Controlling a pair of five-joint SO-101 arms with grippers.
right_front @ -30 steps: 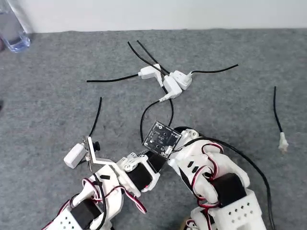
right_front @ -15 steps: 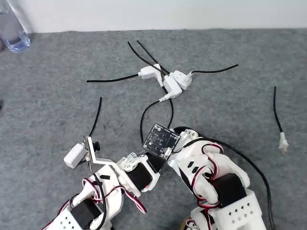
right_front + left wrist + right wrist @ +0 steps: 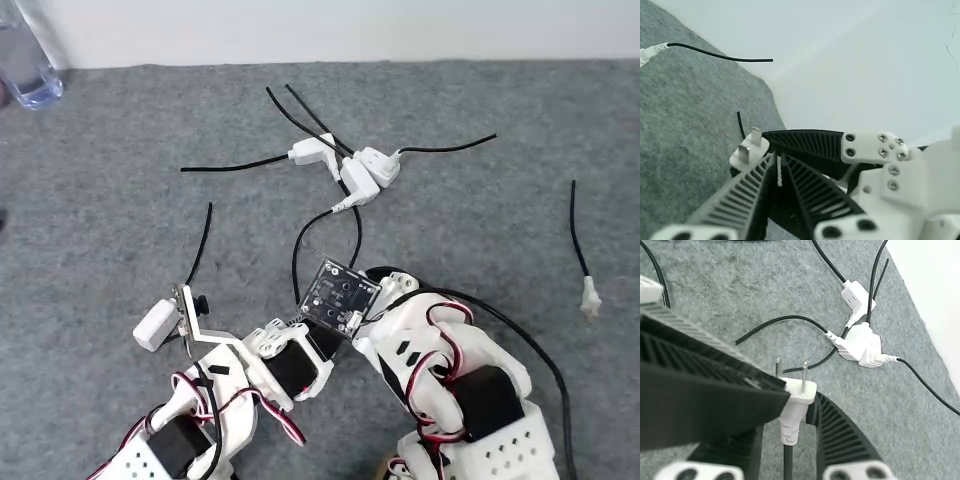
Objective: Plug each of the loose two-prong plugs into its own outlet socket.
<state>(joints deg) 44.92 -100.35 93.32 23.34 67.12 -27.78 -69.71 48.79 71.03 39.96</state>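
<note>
My right gripper [image 3: 799, 401] is shut on a white two-prong plug [image 3: 796, 407], whose prongs point toward a cluster of white connectors [image 3: 860, 342] on the grey carpet. In the high view that cluster [image 3: 358, 172] lies in the far middle, beyond the right arm's camera board [image 3: 340, 292]. My left gripper [image 3: 771, 156] is shut on nothing. A white block [image 3: 155, 325] sits at the near left, its black cord running away from me. Another loose plug [image 3: 590, 297] lies at the far right.
A clear plastic bottle [image 3: 25, 60] stands at the far left corner. A white wall [image 3: 350, 30] borders the carpet's far edge. Black cords [image 3: 300, 120] fan out around the connector cluster. Open carpet lies between the cluster and the right-hand plug.
The right arm and its plug have barely moved. The left arm and the white block have not moved.
</note>
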